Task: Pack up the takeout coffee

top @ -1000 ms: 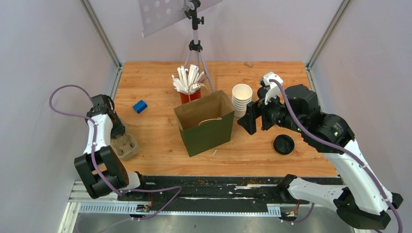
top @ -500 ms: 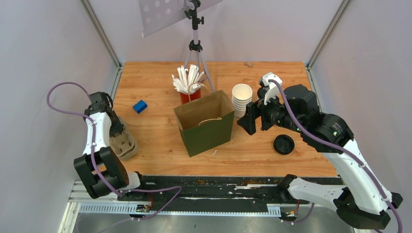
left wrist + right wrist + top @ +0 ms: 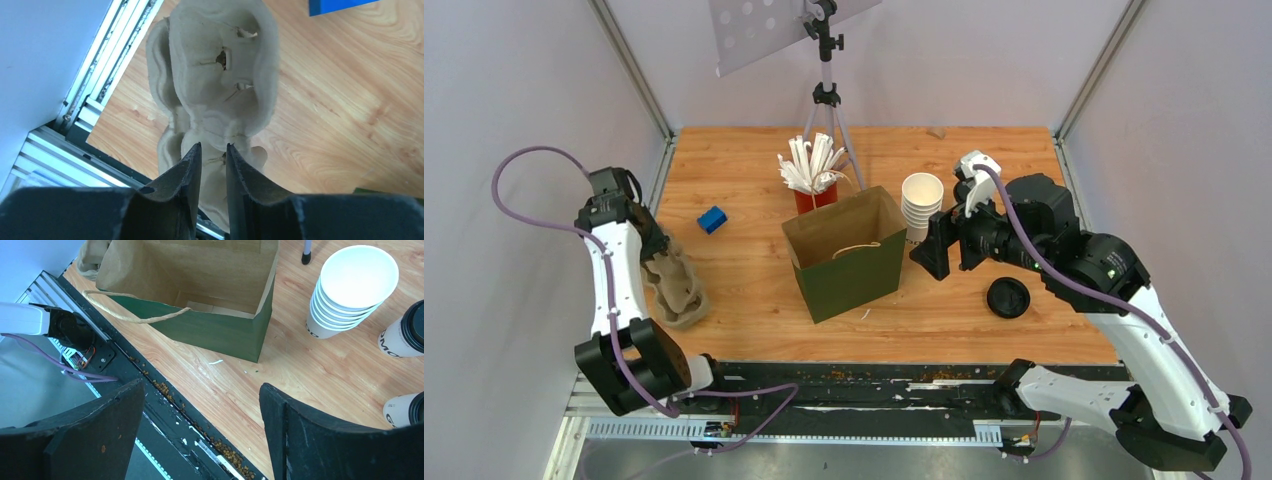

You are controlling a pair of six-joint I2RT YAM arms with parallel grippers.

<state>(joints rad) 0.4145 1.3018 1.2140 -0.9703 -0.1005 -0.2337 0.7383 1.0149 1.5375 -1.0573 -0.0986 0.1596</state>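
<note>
Wooden bench (image 3: pixel 744 200) carries a green paper bag (image 3: pixel 849 262); the left claw (image 3: pixel 212 148) is empty above a pulp cup carrier (image 3: pixel 220 75), while the right claw (image 3: pixel 200 390) hangs spread near a lidded coffee cup (image 3: pixel 404 332).

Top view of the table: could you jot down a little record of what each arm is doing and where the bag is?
Left gripper: part open, empty, above beige moulded-pulp cup carrier
Right gripper: open, empty, near stack of lidless white paper cups
Green paper bag: upright, open, middle of wooden table
White paper cup with black lid: standing outside the bag
</note>
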